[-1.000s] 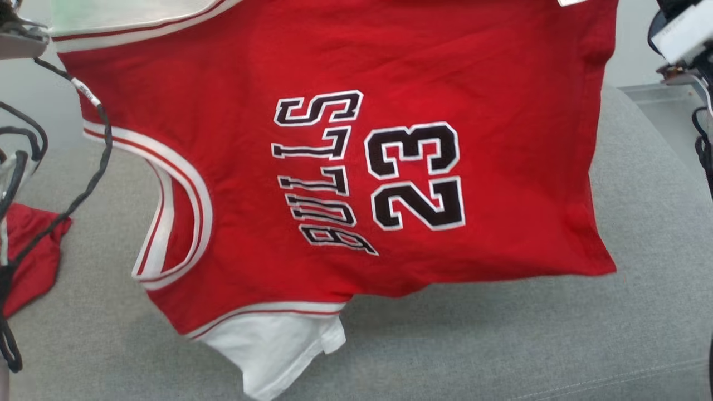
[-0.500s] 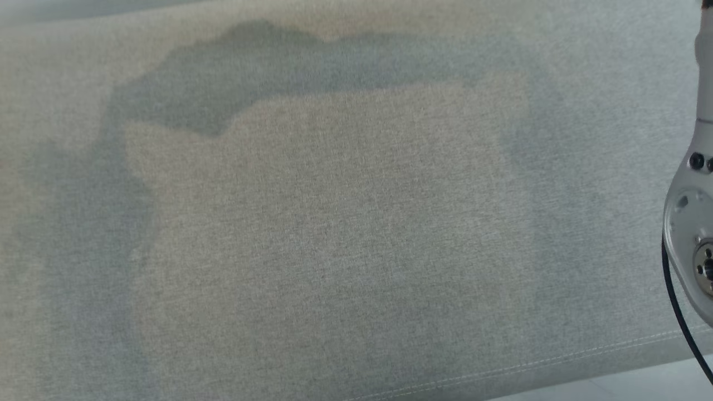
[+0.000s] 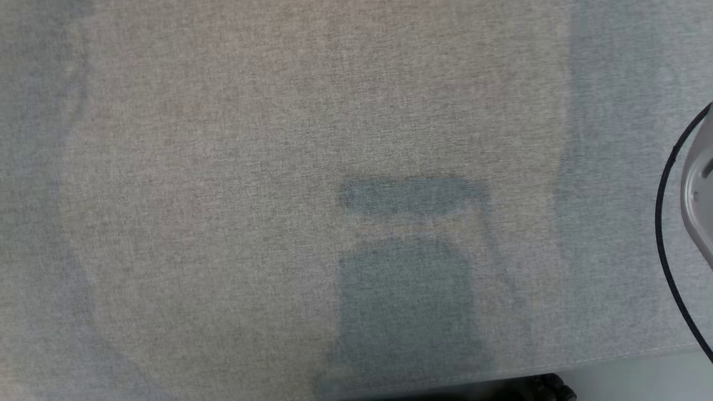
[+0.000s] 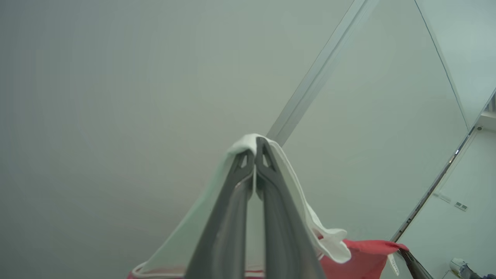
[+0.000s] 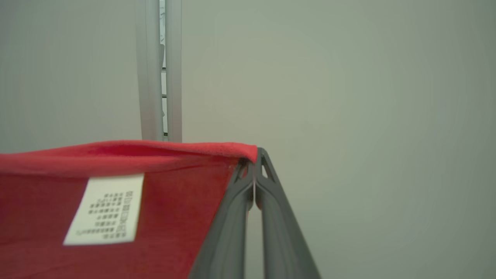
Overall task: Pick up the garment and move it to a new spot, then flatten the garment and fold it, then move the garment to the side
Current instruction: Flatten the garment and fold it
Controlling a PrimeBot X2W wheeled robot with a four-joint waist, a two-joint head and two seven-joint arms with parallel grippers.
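Item: garment (image 5: 174, 201), red with white trim. It is hanging stretched between both grippers, raised before a pale wall (image 5: 348, 97)
Left gripper (image 4: 255, 153): fingers pressing together, clamping a white edge of the cloth
Right gripper (image 5: 254, 164): closed tight, pinching a red hem corner near the care label (image 5: 104, 209)
Grey upholstered surface (image 3: 223, 167): lying under the head camera
Step in hand, as judged: carrying the garment to its new spot, with flattening and folding waiting
Next move is calling for: lowering both arms together and holding the cloth taut, so it is landing flat without bunching

Garment (image 5: 178, 201) between jaws of right gripper (image 5: 254, 155)
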